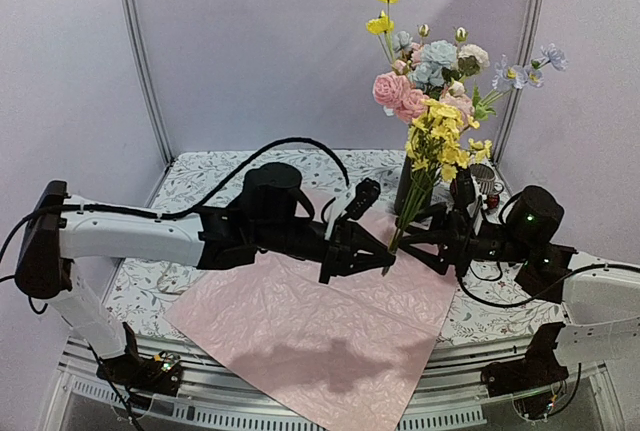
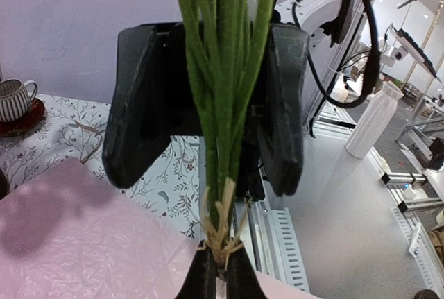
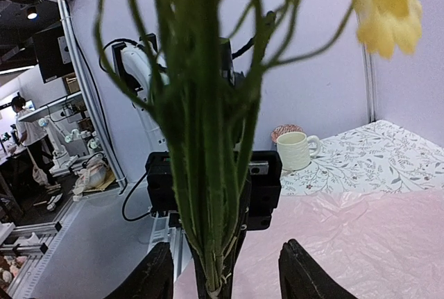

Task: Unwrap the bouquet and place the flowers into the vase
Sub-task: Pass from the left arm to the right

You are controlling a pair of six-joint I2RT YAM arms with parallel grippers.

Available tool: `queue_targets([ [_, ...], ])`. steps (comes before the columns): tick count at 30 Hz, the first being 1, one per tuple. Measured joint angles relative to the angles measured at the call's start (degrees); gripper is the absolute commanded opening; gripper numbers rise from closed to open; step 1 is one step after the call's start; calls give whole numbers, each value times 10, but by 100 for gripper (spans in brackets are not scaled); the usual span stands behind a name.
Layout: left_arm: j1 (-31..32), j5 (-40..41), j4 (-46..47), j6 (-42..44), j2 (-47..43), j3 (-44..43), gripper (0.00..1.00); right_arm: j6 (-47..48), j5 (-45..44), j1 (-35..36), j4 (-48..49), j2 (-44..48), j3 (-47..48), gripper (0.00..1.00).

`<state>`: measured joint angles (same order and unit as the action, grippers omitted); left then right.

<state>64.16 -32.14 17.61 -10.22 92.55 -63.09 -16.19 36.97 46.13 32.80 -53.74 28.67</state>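
Note:
The yellow flowers (image 1: 430, 81) stand upright in the air as one bunch, unwrapped, with tan raffia (image 2: 220, 233) still round the stem ends. My left gripper (image 2: 222, 263) is shut on those stem ends from the left, over the table's middle (image 1: 385, 259). My right gripper (image 3: 225, 250) is open, and its fingers (image 2: 135, 105) stand on either side of the green stems (image 3: 208, 139) without touching them. The bouquet's pink wrapping paper (image 1: 300, 321) lies spread flat on the table. The black vase (image 1: 408, 191) shows only in part behind the stems.
A ribbed cup on a red saucer (image 1: 487, 179) stands at the back right, close to the right arm. The floral tablecloth (image 1: 200, 176) shows round the paper. White booth walls close the back and sides.

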Motion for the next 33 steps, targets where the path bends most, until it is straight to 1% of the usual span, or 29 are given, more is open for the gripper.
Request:
queue_targets([
  [2, 0, 0, -5, 4, 0, -6, 0, 3, 10, 0, 4, -4, 0, 49],
  [4, 0, -1, -7, 7, 0, -8, 0, 2, 16, 0, 16, -5, 0, 45],
  [7, 0, -2, -13, 8, 0, -8, 0, -6, 23, 0, 44, -5, 0, 34],
  [11, 0, -5, -15, 8, 0, -8, 0, -13, 26, 0, 68, -8, 0, 28],
  [14, 0, -6, -15, 8, 0, -8, 0, -17, 26, 0, 76, -13, 0, 18],
  [15, 0, -7, -16, 8, 0, -8, 0, -20, 26, 0, 77, -15, 0, 12],
  [17, 0, -9, -17, 8, 0, -8, 0, -23, 25, 0, 81, -18, 0, 4],
  [19, 0, -10, -17, 8, 0, -8, 1, -24, 24, 0, 83, -19, 0, 3],
  [21, 0, -10, -17, 8, 0, -8, 31, -28, 22, 0, 84, -19, 0, 2],
  [22, 0, -8, -16, 9, 0, -8, 43, -29, 19, 0, 84, -19, 0, 2],
  [24, 0, -1, -17, 9, 0, -7, 64, -29, 5, 0, 84, -18, -1, 2],
  [26, 0, 16, -13, 4, -2, -1, 81, -29, -27, 0, 84, -10, -9, 2],
  [27, 0, 27, -10, 2, -5, 6, 84, -28, -51, 0, 85, -1, -17, 2],
  [28, 0, 39, -8, 1, -11, 15, 86, -26, -76, 0, 85, 9, -27, 2],
  [30, -1, 62, -6, -6, -25, 34, 86, -21, -136, 0, 93, 30, -50, 2],
  [33, -3, 91, -3, -9, -47, 57, 86, 1, -236, -3, 135, 54, -97, 2],
])
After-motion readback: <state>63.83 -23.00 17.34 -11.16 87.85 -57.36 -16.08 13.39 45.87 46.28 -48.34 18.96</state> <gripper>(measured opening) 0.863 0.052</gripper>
